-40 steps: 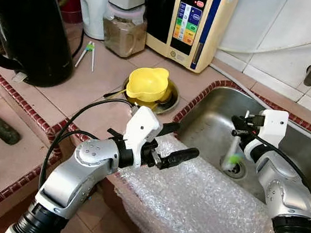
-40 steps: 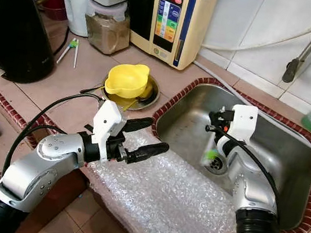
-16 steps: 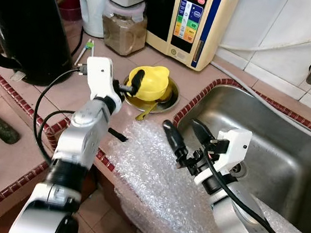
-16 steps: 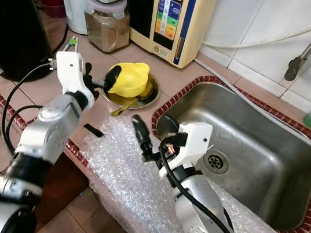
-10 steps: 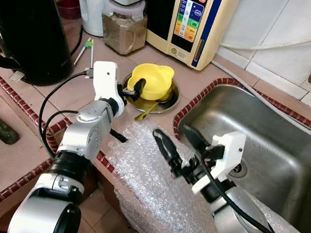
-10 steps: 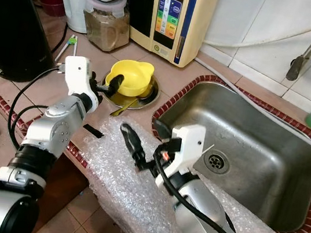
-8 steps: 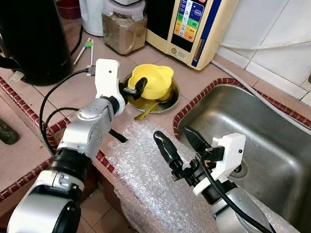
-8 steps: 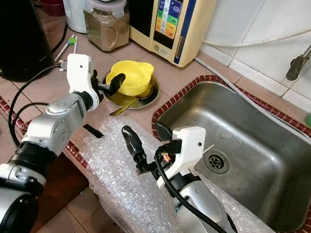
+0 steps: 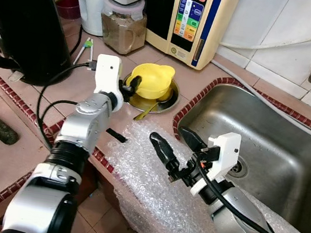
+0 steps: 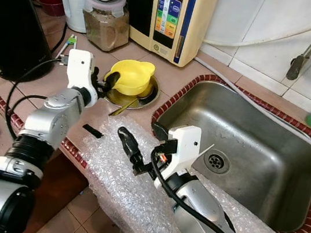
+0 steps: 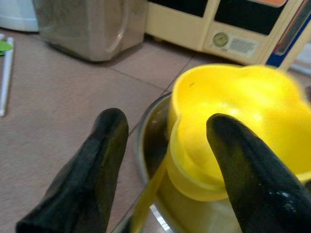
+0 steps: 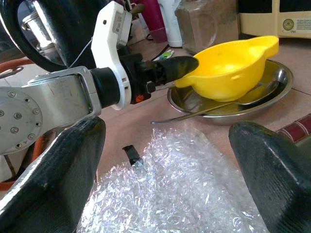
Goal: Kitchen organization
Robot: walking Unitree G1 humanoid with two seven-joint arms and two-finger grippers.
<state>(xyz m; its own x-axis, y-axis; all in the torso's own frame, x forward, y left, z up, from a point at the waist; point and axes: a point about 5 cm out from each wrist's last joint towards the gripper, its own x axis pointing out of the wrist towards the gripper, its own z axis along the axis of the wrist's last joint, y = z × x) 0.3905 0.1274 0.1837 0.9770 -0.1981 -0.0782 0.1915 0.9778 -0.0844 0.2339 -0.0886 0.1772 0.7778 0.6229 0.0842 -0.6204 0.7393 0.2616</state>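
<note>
On the tiled counter left of the sink [image 9: 288, 171], your left gripper [image 9: 132, 84] was at the near rim of the yellow bowl [image 9: 152, 80], which sat tilted in a shallow steel dish [image 10: 136, 99] with a spoon [image 10: 123, 107] lying beside it. I judge the step in hand to be the pickup of that bowl. In the left wrist view the fingers [image 11: 104, 160] stood moderately apart and straddled the rim: one was outside the wall, over the dish edge, and the other was over the bowl's hollow. Whether either pad touched the plastic could not be told. You would next need to close on the rim and lift straight up, since the bowl leaned and could slide on the steel.

Further right, your right gripper [image 9: 177, 146] hovered over the bubble wrap [image 9: 188, 209] draped across the counter edge in front of the sink. Its fingers were spread wide and held nothing. The right wrist view looked across the wrap toward the bowl and the left gripper.
</note>
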